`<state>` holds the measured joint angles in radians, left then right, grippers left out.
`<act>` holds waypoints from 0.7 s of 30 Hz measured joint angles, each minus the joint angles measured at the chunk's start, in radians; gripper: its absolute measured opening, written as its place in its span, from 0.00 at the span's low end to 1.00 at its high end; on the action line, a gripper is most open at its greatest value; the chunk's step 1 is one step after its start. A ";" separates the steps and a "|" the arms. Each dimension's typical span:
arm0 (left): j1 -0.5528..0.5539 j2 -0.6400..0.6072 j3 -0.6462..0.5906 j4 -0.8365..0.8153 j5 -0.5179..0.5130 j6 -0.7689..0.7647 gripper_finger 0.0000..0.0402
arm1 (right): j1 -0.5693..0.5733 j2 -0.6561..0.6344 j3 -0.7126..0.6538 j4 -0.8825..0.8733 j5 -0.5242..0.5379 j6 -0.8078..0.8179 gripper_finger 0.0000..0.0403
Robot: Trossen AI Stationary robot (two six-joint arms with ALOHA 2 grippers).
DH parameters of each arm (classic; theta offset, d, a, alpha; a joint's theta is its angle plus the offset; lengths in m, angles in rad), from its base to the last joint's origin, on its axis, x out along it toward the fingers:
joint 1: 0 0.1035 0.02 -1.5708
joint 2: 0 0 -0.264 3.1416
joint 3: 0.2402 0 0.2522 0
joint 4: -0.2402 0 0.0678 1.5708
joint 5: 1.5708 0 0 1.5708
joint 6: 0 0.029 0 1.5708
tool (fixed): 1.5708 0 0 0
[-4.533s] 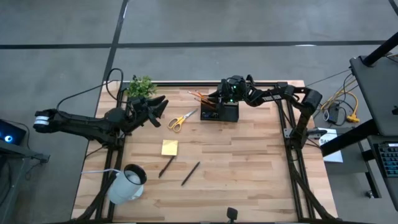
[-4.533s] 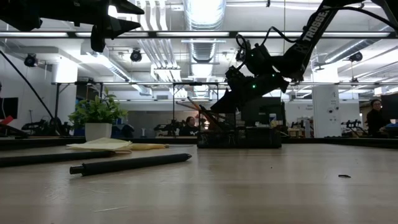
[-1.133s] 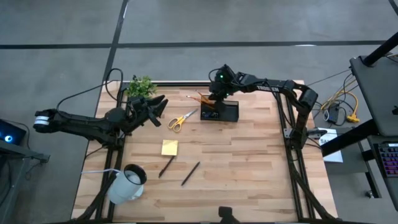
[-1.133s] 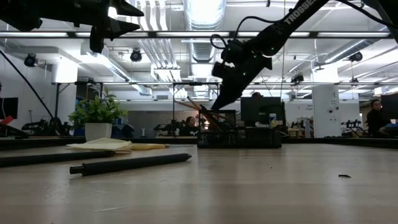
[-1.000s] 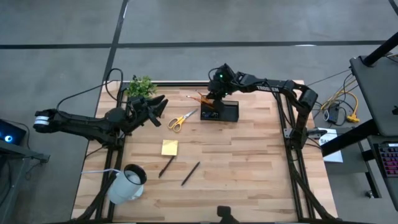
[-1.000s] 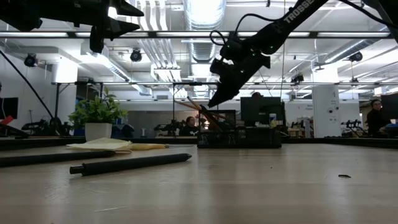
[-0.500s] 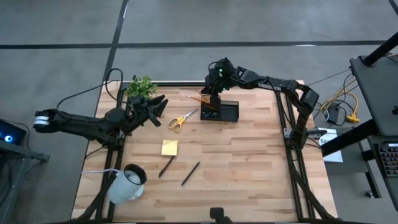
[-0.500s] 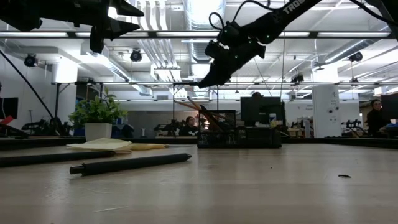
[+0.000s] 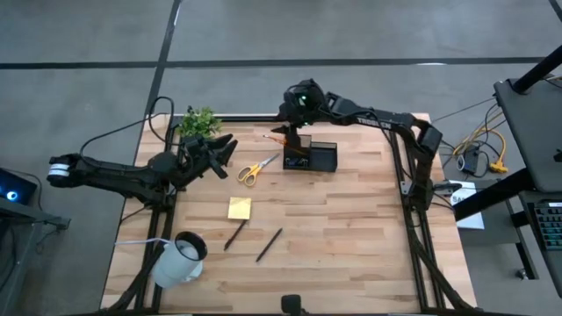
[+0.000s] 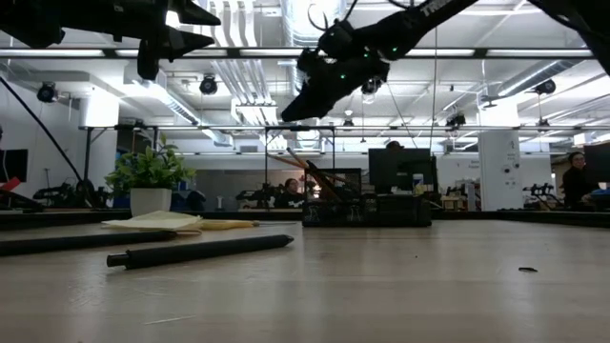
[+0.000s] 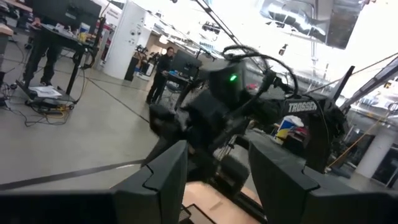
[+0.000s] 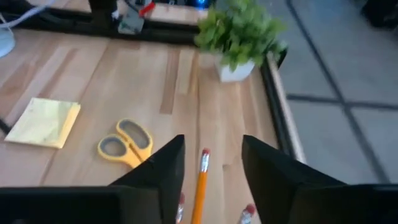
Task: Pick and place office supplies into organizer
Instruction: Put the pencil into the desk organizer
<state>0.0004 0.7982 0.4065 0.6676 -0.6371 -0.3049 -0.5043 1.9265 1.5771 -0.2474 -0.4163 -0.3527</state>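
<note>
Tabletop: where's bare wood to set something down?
Free: the right half of the table, right of the pens and below the organizer. Crowded: the left side, around the scissors, sticky-note pad and mug.

We see two dark, near-black arms built of slim jointed links. The left arm point(image 9: 114, 175) carries a white band near its outer end and a black cable looping off it. The right arm point(image 9: 378, 118) bears white TROSSEN lettering along one link and a small green light at its wrist. Both arms' fingers point(image 12: 158, 171) are broad, matte black and angular
</note>
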 joint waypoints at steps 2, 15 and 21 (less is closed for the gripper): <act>0.000 -0.001 0.000 0.008 -0.001 0.007 0.39 | 0.007 0.047 0.054 -0.035 0.001 0.001 0.42; 0.000 -0.014 0.000 0.005 -0.006 0.002 0.39 | 0.023 0.320 0.544 -0.509 0.044 -0.036 0.49; 0.000 -0.014 0.000 0.005 -0.006 0.002 0.39 | 0.035 0.411 0.687 -0.653 0.050 -0.082 0.49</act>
<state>0.0004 0.7841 0.4065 0.6727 -0.6434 -0.3031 -0.4690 2.3370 2.2645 -0.9006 -0.3667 -0.4350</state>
